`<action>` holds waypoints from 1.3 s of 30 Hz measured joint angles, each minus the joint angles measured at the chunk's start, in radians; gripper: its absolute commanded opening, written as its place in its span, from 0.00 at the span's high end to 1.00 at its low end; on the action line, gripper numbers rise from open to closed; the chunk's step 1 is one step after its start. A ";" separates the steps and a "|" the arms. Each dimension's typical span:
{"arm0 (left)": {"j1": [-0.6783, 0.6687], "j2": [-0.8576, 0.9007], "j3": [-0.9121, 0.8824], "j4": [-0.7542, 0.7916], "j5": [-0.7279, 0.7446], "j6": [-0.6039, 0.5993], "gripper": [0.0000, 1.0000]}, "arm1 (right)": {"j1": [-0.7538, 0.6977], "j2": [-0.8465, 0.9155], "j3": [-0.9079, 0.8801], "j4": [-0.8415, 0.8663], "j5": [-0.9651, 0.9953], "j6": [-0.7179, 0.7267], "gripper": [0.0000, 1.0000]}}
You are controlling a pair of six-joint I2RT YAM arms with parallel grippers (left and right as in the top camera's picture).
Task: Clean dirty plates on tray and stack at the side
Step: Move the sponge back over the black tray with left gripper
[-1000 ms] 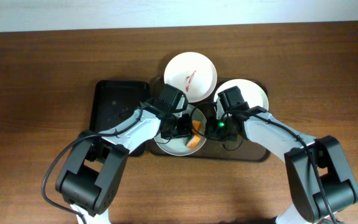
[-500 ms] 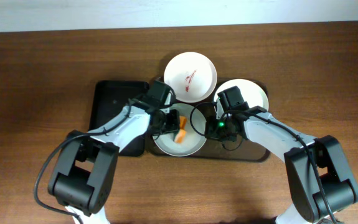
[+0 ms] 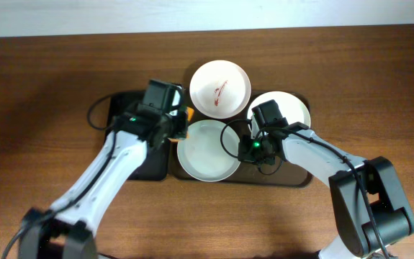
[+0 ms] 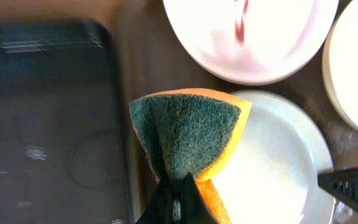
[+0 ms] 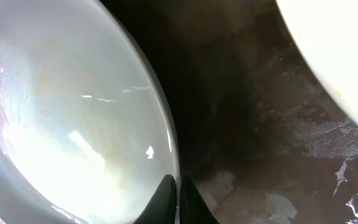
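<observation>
So the brown wood-grain counter (image 3: 48,72) takes up most of the view, and on it sits the big dark brown rectangular tray (image 3: 250,180) with a narrower black tray (image 3: 156,162) right against its left side. All three round white plates are on the brown tray: the far plate (image 3: 220,88) has a red-brown sauce streak in the middle, the right-hand plate (image 3: 289,108) shows a small red mark in the left wrist view, and the near plate (image 3: 208,150) looks plain white and a bit wet. The folded orange sponge with a green scrubbing face (image 4: 185,130) hangs over the near plate's left rim, though I can't tell if it's touching. The left end effector (image 4: 177,196) is clamped on that sponge. The right end effector (image 5: 175,190) is pinched tight on the near plate's right rim.
</observation>
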 measured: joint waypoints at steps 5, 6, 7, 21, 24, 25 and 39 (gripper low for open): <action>0.063 -0.036 0.006 -0.063 -0.124 0.020 1.00 | 0.000 0.000 0.000 0.000 0.000 0.001 0.95; 0.082 -0.025 0.006 -0.071 -0.137 0.023 1.00 | 0.000 0.000 0.000 0.000 0.000 0.000 0.95; 0.100 -0.008 0.006 -0.072 -0.148 0.023 1.00 | 0.000 0.000 0.000 0.000 0.000 0.000 0.95; 0.151 0.256 0.006 -0.101 -0.180 0.034 0.61 | 0.000 0.000 0.000 -0.004 0.000 -0.001 0.95; 0.151 0.256 0.006 -0.101 -0.183 0.036 0.53 | 0.000 0.000 0.000 -0.005 0.000 -0.001 0.95; 0.151 0.256 0.006 -0.096 -0.183 0.039 0.52 | 0.000 0.000 0.000 -0.005 0.000 -0.001 0.95; 0.151 0.328 0.006 0.045 -0.184 0.039 1.00 | 0.000 0.000 0.000 -0.007 0.000 -0.001 0.95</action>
